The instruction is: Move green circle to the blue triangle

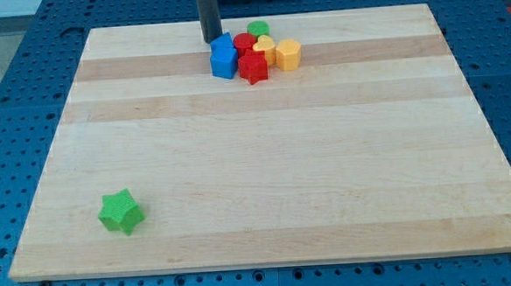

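Note:
The green circle (257, 29) sits at the view's top centre, at the back of a tight cluster. The cluster also holds a blue block (224, 57), whose shape I cannot make out, a red round block (244, 43), a red star (253, 68), a yellow block (265, 50) and an orange-yellow hexagon-like block (288, 54). My tip (211, 39) stands just to the upper left of the blue block and left of the green circle, close to the blue block. Another blue block, a triangle, shows right behind that one.
A green star (121, 211) lies alone near the view's bottom left corner of the wooden board (265, 160). A blue pegboard table (8, 103) surrounds the board.

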